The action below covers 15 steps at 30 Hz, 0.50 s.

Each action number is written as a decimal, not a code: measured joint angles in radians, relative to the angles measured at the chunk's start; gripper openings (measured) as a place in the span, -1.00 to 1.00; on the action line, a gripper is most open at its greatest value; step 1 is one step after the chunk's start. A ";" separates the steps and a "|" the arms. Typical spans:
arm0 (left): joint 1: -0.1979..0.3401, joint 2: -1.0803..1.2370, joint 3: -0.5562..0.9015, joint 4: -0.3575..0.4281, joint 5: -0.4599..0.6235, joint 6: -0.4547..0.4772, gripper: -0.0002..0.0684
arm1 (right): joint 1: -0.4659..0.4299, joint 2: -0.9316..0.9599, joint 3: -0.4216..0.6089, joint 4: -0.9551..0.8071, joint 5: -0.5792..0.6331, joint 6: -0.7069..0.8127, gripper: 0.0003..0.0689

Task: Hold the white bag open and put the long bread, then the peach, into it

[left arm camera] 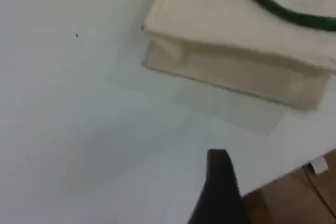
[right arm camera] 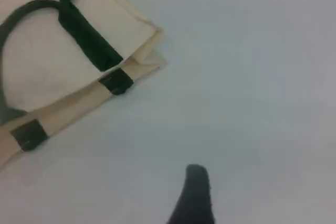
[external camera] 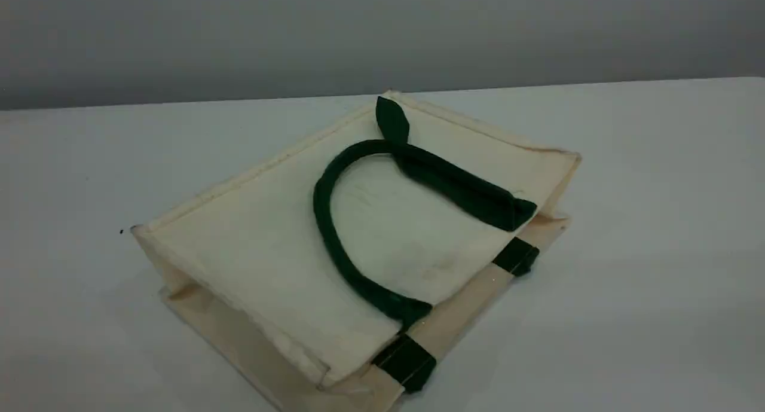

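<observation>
**White bag flat on the surface, both grippers clear of it**

The white bag (external camera: pixel 263 250) lies collapsed on its side on the pale surface (external camera: pixel 657 250), turned at an angle so that its rim faces the lower right of the scene view and its bottom faces the left. One dark green handle (external camera: pixel 326 232) curves back over the upper panel in an arch; its far end folds into a flat green band running across the panel to the rim. Two green patches (external camera: pixel 517 255) sit on the lower lip of the rim, which pokes out a little from under the upper panel. The mouth is nearly closed, the panels resting one on the other with only a thin gap at the side fold.

In the left wrist view, the left gripper (left arm camera: pixel 220 182) shows one dark fingertip at the bottom edge, above the bare surface and well apart from the folded side of the bag. A strip of brown wood shows at the lower right corner, past the surface's edge.

In the right wrist view, the right gripper (right arm camera: pixel 194 192) also shows one dark fingertip, over bare surface, apart from the rim end of the bag at upper left.

Both sets of jaws stand released, holding nothing. Neither arm appears in the scene view.
</observation>
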 joint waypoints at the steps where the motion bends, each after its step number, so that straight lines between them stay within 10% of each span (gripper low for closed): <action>1: 0.000 0.000 0.005 0.000 -0.006 0.000 0.38 | 0.000 0.000 0.000 0.000 0.001 0.000 0.68; 15: 0.000 0.000 0.008 0.007 -0.015 0.002 0.38 | 0.000 0.000 0.000 0.001 0.002 0.001 0.68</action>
